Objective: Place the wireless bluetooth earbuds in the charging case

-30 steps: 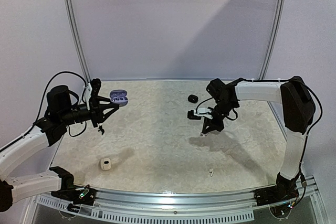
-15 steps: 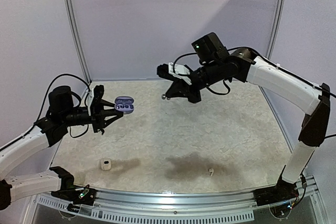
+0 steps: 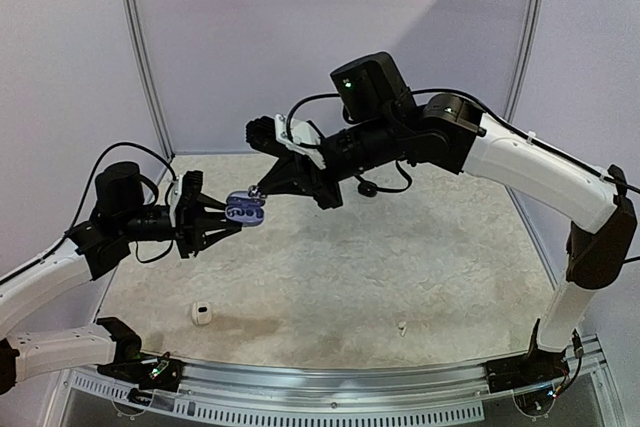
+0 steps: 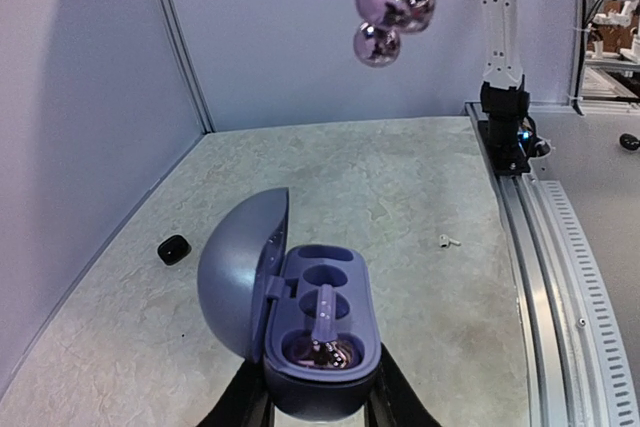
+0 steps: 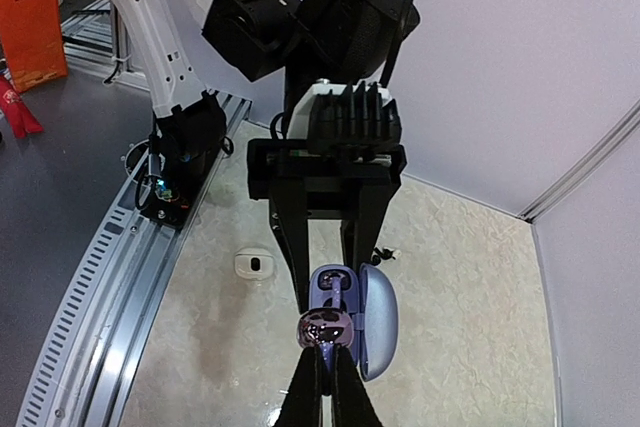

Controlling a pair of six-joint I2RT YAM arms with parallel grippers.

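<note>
My left gripper is shut on the base of the open purple charging case, holding it off the table with its lid swung to the side. One shiny earbud sits in the case's near socket; the far socket is empty. My right gripper is shut on a glossy purple earbud, which hangs just above the case. The same earbud shows at the top of the left wrist view. In the top view the right fingertips meet the case.
A white case lies near the front left of the table. A small white earbud lies near the front middle. A black case rests by the back wall. The metal rail runs along the near edge.
My right arm has swung up from the table's right middle and across to the left, carrying the earbud to just over the case. The left gripper has shifted the case slightly right.
</note>
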